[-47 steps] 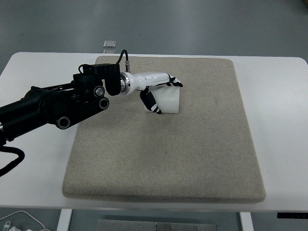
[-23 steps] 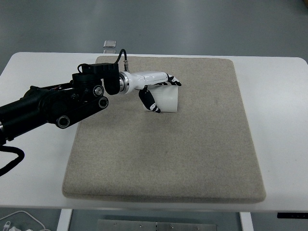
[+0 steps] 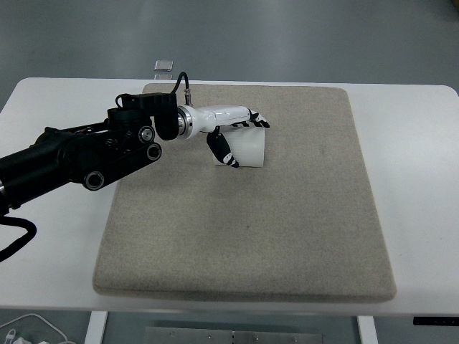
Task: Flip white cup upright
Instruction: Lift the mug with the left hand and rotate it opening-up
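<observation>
A white cup [image 3: 249,148] lies on its side on the beige mat [image 3: 287,215], near the middle of its far part. My left hand [image 3: 240,136] reaches in from the left on a black arm and is wrapped around the cup: the thumb lies along its near left side, the other fingers [image 3: 259,121] over its far top edge. The hand hides the cup's left side, so I cannot tell which end is open. My right arm is out of view.
The mat lies on a white table [image 3: 416,179]. A small grey square object [image 3: 163,66] sits at the table's far edge. Cables [image 3: 29,326] hang below the table's near left corner.
The hand and the cup have shifted very slightly toward the far side. The grasp looks the same.
</observation>
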